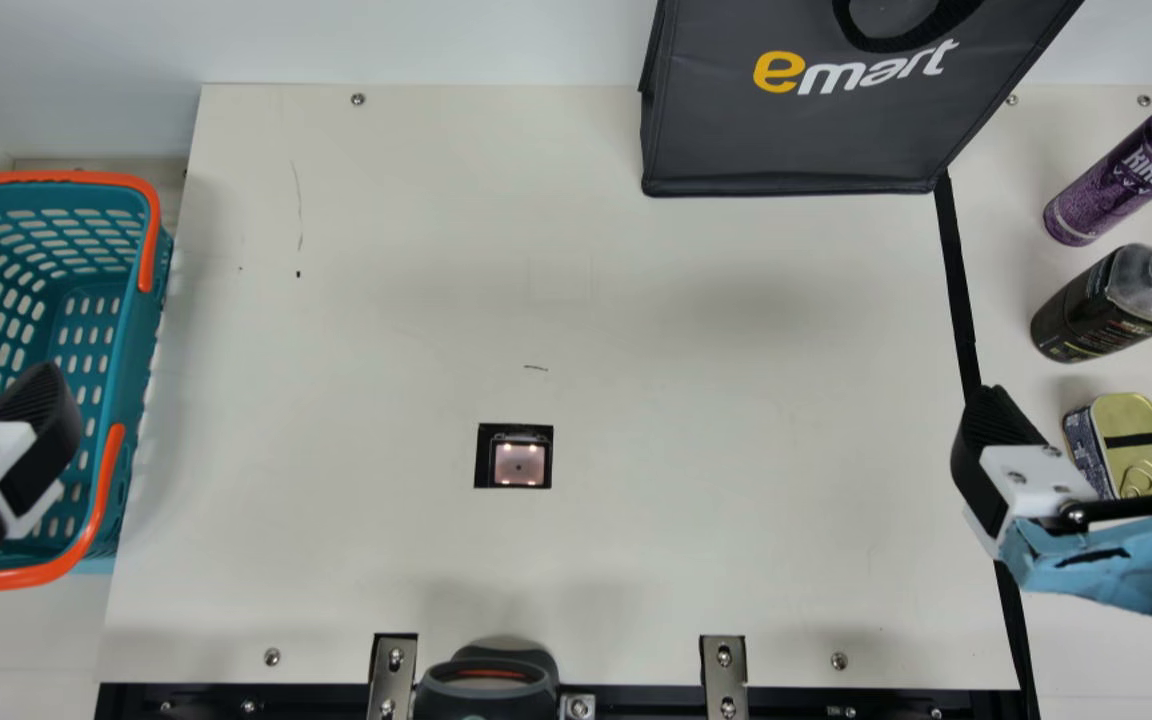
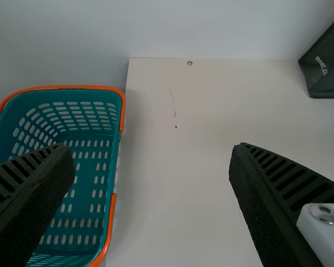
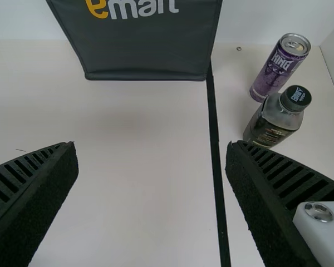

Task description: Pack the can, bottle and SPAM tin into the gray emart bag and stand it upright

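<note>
1. A flat cream table (image 1: 576, 330) with screws along its far and near edges, and two silver metal brackets (image 1: 724, 672) at the near edge
2. A narrow black strip (image 1: 958, 285) running from the far side to the near side, right of the middle
3. A small black square patch (image 1: 483, 458) with a lit pinkish inset, near the middle, and a few thin dark marks
4. At the far edge, a dark gray fabric emart bag (image 1: 786, 145) with black handles
5. Right of the strip, upright: a purple metal can (image 1: 1116, 190), a dark bottle (image 1: 1086, 310) with a black cap, and a gold-lidded SPAM tin (image 1: 1126, 425)
</note>
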`<action>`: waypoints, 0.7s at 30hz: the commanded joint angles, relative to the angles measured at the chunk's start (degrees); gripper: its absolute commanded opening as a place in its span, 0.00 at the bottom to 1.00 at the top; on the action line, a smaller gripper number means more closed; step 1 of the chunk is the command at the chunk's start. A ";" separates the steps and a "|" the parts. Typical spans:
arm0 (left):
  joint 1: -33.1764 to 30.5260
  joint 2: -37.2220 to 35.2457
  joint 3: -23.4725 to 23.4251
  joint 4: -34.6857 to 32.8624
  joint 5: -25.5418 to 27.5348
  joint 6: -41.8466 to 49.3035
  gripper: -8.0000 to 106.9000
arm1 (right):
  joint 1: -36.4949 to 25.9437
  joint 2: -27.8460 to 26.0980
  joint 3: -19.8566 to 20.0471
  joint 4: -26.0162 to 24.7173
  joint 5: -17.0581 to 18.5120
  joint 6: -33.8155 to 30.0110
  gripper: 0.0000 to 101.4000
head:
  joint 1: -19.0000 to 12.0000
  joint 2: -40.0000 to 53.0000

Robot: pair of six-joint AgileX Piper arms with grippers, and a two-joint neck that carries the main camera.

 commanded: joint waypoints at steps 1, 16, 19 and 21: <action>0.00 0.00 0.00 0.00 0.00 0.00 0.85 | 0.00 0.00 0.00 0.00 0.00 0.00 0.94 | -1.86 -1.26; 0.00 0.00 0.00 0.00 0.00 0.00 0.85 | 0.00 0.00 0.00 0.00 0.10 0.00 0.94 | -18.44 -18.33; 0.00 0.00 0.00 0.00 0.00 0.00 0.85 | 0.00 0.00 0.00 0.00 0.10 0.00 0.94 | -18.44 -18.33; 0.00 0.00 0.00 0.00 0.00 0.00 0.85 | 0.00 0.00 0.00 0.00 0.10 0.00 0.94 | -18.44 -18.33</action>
